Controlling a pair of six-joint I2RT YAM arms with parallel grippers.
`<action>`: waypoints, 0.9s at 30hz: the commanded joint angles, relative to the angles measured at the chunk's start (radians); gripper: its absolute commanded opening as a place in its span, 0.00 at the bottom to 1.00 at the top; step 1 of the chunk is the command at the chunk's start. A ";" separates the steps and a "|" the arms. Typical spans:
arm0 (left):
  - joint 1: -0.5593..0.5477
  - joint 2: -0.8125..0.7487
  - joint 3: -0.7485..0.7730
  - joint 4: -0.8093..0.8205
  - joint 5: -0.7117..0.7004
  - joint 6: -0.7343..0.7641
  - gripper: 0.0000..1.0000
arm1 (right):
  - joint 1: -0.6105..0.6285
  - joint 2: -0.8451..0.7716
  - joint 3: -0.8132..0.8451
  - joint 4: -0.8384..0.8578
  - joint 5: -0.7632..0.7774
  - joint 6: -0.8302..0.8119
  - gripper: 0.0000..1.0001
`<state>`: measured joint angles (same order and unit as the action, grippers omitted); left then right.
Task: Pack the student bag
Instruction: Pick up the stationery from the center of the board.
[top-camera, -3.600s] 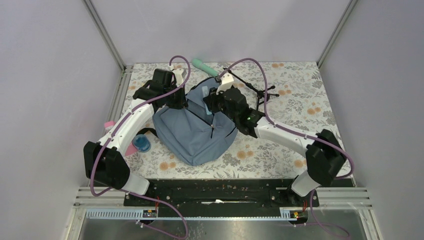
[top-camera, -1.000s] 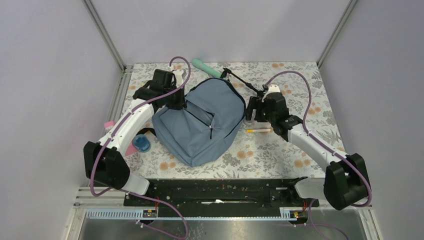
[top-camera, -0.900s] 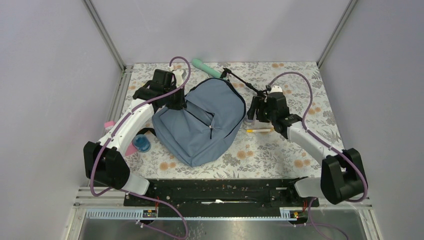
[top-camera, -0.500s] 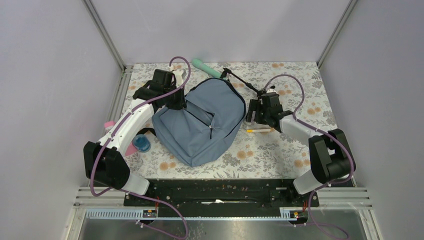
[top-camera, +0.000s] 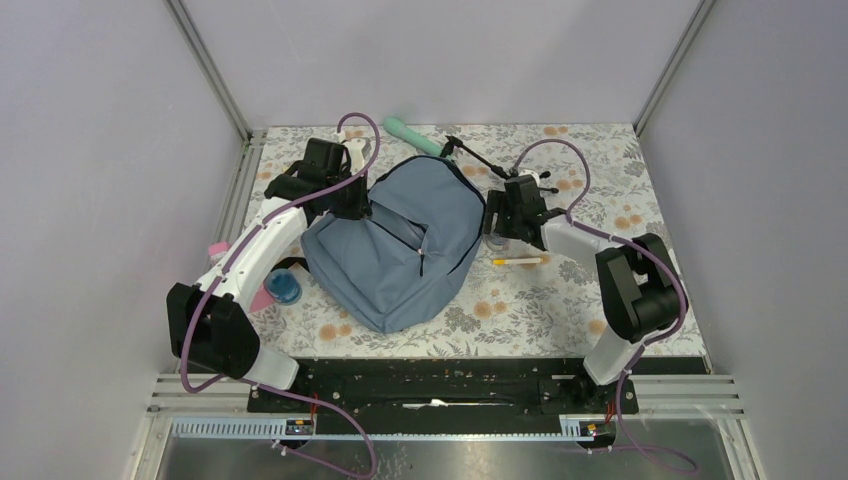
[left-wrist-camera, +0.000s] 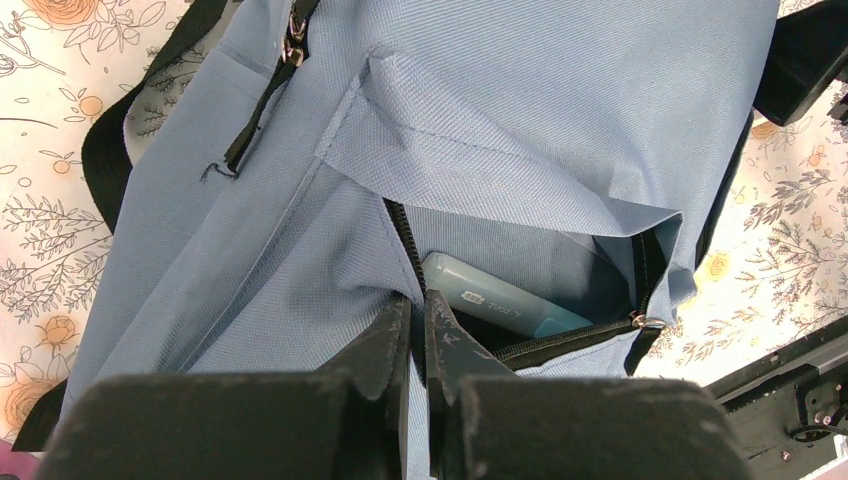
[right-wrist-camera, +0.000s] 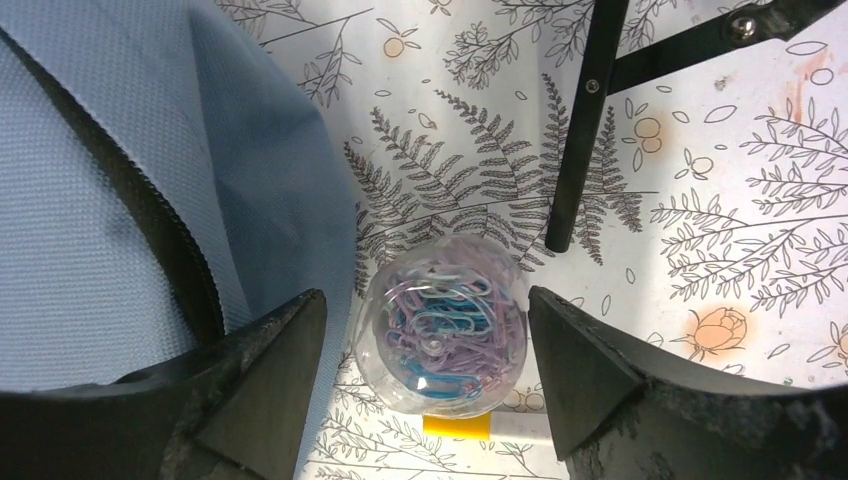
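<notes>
The slate-blue student bag (top-camera: 400, 250) lies on the floral table between the arms. My left gripper (top-camera: 357, 205) is shut on the zipper edge of its open pocket (left-wrist-camera: 418, 305). A light-blue tube (left-wrist-camera: 490, 300) lies inside that pocket. My right gripper (top-camera: 497, 230) is open just right of the bag. In the right wrist view its jaws (right-wrist-camera: 427, 300) stand on either side of a clear round container of coloured paper clips (right-wrist-camera: 440, 335) without touching it. A yellow-and-white pen (top-camera: 518, 261) lies just in front of the container and also shows in the right wrist view (right-wrist-camera: 480, 428).
A teal handle-like object (top-camera: 408, 134) and a black folding stand (top-camera: 478, 160) lie at the back; one leg of the stand (right-wrist-camera: 580, 130) is close to the container. A blue cup-like item (top-camera: 283, 287) and a pink item (top-camera: 216, 247) sit left of the bag.
My right gripper left the bag's opening, swung right, then came back in over the paper clip container beside the bag. The left gripper and bag have not moved.
</notes>
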<state>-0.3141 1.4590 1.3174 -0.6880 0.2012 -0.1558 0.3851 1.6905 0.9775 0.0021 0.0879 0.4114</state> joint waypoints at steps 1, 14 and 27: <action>0.007 -0.052 0.012 0.047 -0.008 0.019 0.00 | 0.030 0.028 0.062 -0.045 0.106 0.035 0.79; 0.011 -0.058 0.014 0.047 -0.003 0.018 0.00 | 0.031 -0.028 -0.024 -0.101 0.166 0.044 0.78; 0.010 -0.063 0.013 0.047 -0.002 0.016 0.00 | 0.031 0.004 0.014 -0.085 0.178 -0.006 0.72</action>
<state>-0.3103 1.4590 1.3174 -0.6903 0.2016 -0.1539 0.4072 1.6917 0.9516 -0.0879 0.2440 0.4358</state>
